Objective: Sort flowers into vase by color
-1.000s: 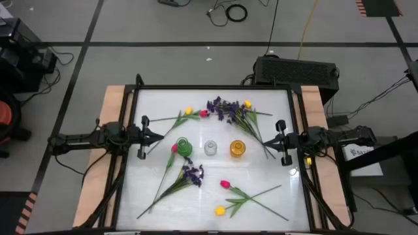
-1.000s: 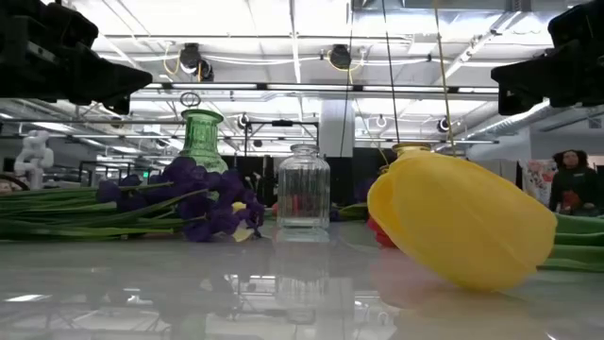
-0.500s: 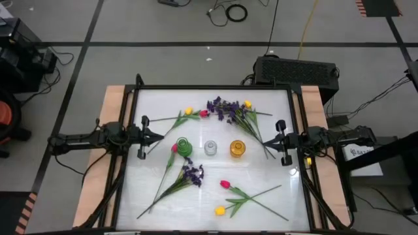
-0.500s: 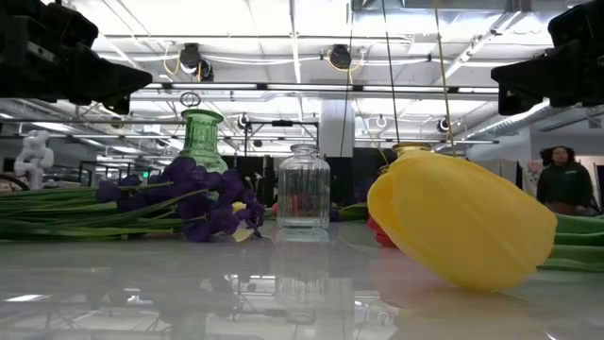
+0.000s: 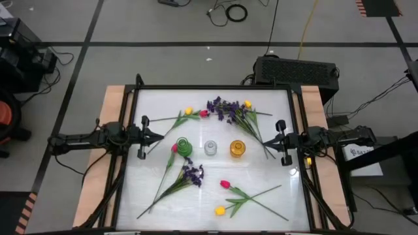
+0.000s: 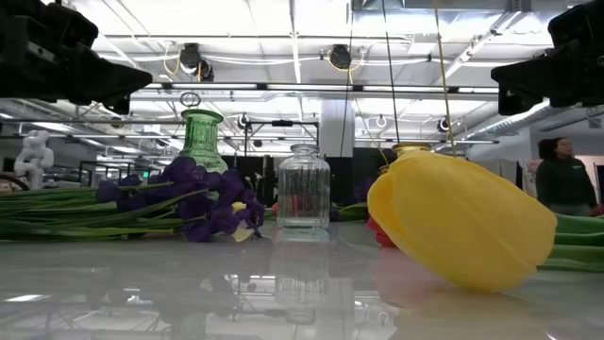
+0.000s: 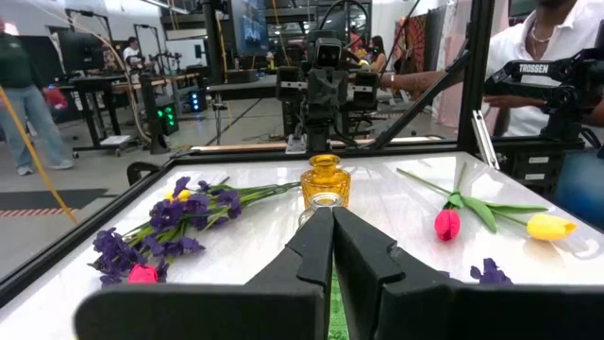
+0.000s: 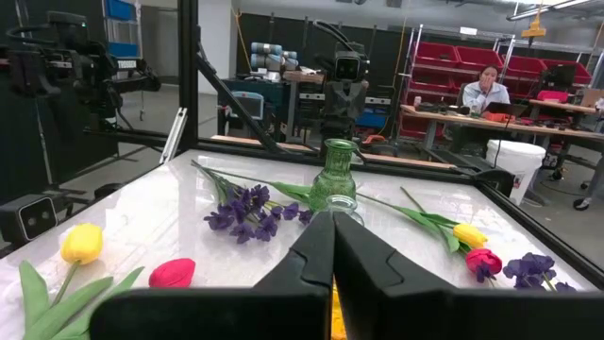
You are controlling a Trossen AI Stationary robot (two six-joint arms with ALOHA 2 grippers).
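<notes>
Three small vases stand in a row mid-table: green (image 5: 183,146), clear (image 5: 210,148) and amber (image 5: 237,149). Flowers lie flat on the table around them. A purple sprig (image 5: 222,108) with a yellow tulip (image 5: 247,104) lies at the far side, beside a yellow tulip (image 5: 189,111) and a pink-red tulip (image 5: 203,113). Near the front lie a purple sprig (image 5: 192,173), a pink-red tulip (image 5: 225,184) and a yellow tulip (image 5: 220,210). My left gripper (image 5: 162,136) hovers shut left of the vases. My right gripper (image 5: 264,138) hovers shut to their right.
A black frame (image 5: 130,156) borders the white tabletop. Another pink-red tulip (image 5: 174,148) lies beside the green vase. In the low view the near yellow tulip (image 6: 462,222) fills the right foreground. People show in the room beyond the table.
</notes>
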